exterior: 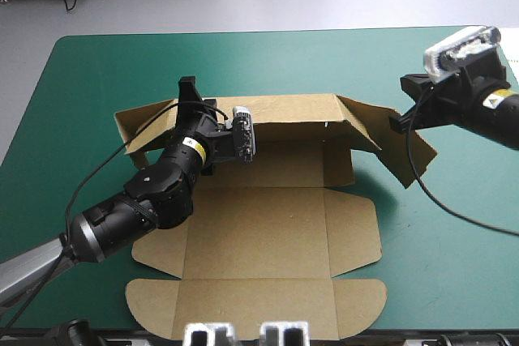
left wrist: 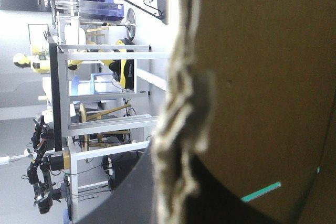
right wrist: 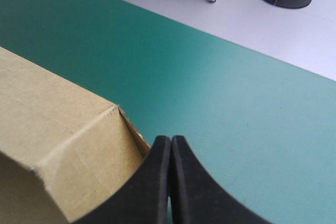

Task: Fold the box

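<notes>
box point(exterior: 268, 224) flat mid-table on teal-green cover point(exterior: 97, 119), 12 o'clock wall point(exterior: 300, 111) raised. left gripper point(exterior: 191, 91) pinching that wall at 11 o'clock (board edge sits between its fingers). right gripper point(right wrist: 170, 139) pressed together, just beside the 2 o'clock corner flap point(exterior: 397, 147).

High view down over the table point(exterior: 81, 62), left wrist hard against box point(left wrist: 262, 77), right wrist high beside same box
</notes>
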